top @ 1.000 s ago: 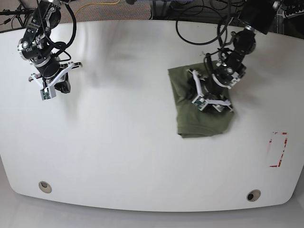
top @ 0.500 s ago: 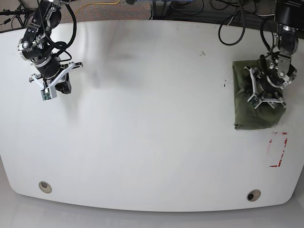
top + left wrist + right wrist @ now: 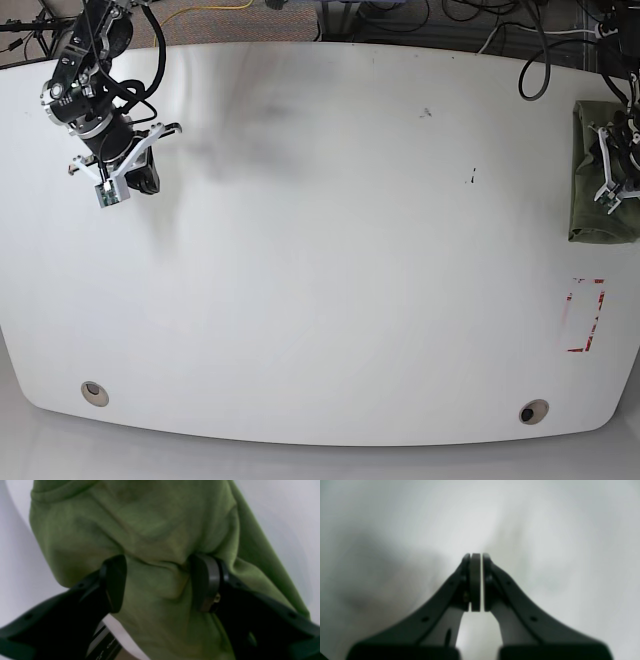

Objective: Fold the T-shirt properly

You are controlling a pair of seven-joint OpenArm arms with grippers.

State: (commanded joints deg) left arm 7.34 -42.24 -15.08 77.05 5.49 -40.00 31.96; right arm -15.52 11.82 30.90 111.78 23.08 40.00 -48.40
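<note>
Fabric of the T-shirt (image 3: 155, 542) is bunching between my left pincer (image 3: 160, 582), spread and pressing down, risking unfolding; my right pincer (image 3: 475, 580) is idling closed.

White table (image 3: 320, 300), cables (image 3: 400, 12) behind

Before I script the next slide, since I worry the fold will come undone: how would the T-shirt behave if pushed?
The T-shirt looks soft: cloth bunches between the left gripper fingers, so it would probably wrinkle rather than move as one. On the smooth white table the bundle likely slides easily, though loose layers might shift.
</note>
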